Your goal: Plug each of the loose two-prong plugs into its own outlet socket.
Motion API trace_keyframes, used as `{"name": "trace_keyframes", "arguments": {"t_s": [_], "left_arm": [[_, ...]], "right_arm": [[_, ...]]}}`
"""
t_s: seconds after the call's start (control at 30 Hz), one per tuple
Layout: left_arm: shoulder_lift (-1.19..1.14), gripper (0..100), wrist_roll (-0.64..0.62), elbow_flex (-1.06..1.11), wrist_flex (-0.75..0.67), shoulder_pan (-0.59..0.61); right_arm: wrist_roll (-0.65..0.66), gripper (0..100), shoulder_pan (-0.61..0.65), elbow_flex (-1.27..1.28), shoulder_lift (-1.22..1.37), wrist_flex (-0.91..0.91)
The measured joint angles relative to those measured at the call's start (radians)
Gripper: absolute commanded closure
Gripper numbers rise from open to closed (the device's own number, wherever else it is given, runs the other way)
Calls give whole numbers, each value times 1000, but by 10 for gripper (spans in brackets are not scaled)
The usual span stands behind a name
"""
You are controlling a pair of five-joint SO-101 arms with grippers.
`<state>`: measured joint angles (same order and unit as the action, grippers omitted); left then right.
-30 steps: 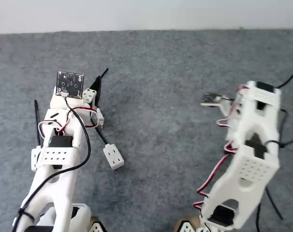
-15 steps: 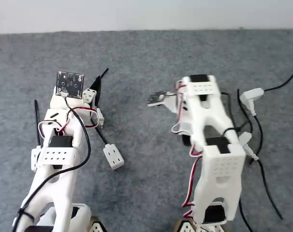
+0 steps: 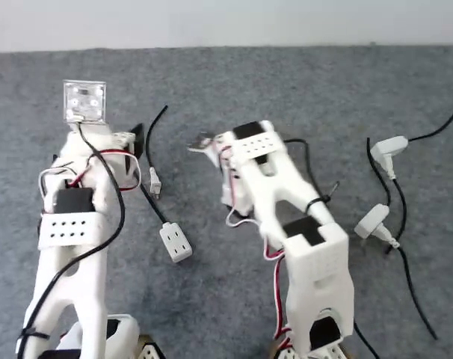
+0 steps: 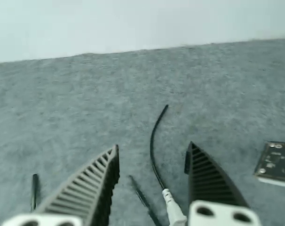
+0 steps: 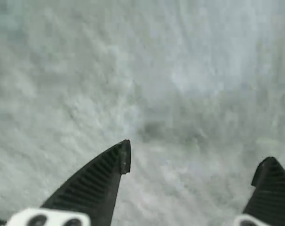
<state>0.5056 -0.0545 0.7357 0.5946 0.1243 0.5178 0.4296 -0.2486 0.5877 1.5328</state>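
Between the spread fingers of the left gripper [image 4: 153,147], a thin black cable [image 4: 154,141] and the small white plug [image 4: 173,214] at its end are seen lying on the floor. Neither dark ribbed finger touches them. The jaws of the right gripper [image 5: 197,150] are likewise held wide apart, and only blurred grey pile is seen between them.

Seen from above, the white plug is a slim pale body just beside the left arm [image 3: 73,224], at its 3 o'clock. An outlet socket [image 3: 176,243] lies near it toward 5 o'clock. It is a white block with dark slots in its upturned face, fed by a black lead of its own. Past the right arm [image 3: 286,217], toward 3 o'clock, an upper right plug [image 3: 389,147] and a lower right plug [image 3: 374,221] are found. Both are white, on black leads, and well apart from either gripper.

Everything is set on a grey carpet [image 3: 286,90], which is bounded at 12 o'clock by a pale wall [image 3: 226,22].

The white plug's long axis runs from 12 to 6 o'clock, with its cable leaving at the 12 o'clock end. The outlet socket is laid roughly from 11 to 5 o'clock. The lower right plug is slanted from about 10 to 4 o'clock. The heading of the upper right plug is roughly from 12 to 6 o'clock.
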Motion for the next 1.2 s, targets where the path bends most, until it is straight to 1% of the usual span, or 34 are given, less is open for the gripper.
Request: {"name": "trace_keyframes", "arguments": {"t_s": [0.1,0.17,0.3,0.43,0.53,0.63,0.73,0.97,1.03,1.2], "left_arm": [[17,772,-5,-3,3,52],[61,772,-6,-3,23,81],[183,772,-25,-3,74,166],[276,772,-25,-5,141,213],[318,772,-23,-5,183,226],[341,772,-21,-3,184,226],[345,772,-21,-3,184,226],[345,772,-21,-3,184,229],[345,772,-21,-3,184,229],[345,772,-21,-3,184,229]], "right_arm": [[-94,601,69,-71,0,-9],[-189,601,106,-123,0,-28],[-396,601,135,-175,0,-100],[-522,601,176,-190,8,-186],[-565,601,227,-242,69,-221],[-605,601,265,-358,150,-201],[-631,601,272,-546,253,-127],[-637,601,273,-1037,470,48],[-637,601,275,-1086,486,64],[-637,601,285,-1092,500,37]]}}
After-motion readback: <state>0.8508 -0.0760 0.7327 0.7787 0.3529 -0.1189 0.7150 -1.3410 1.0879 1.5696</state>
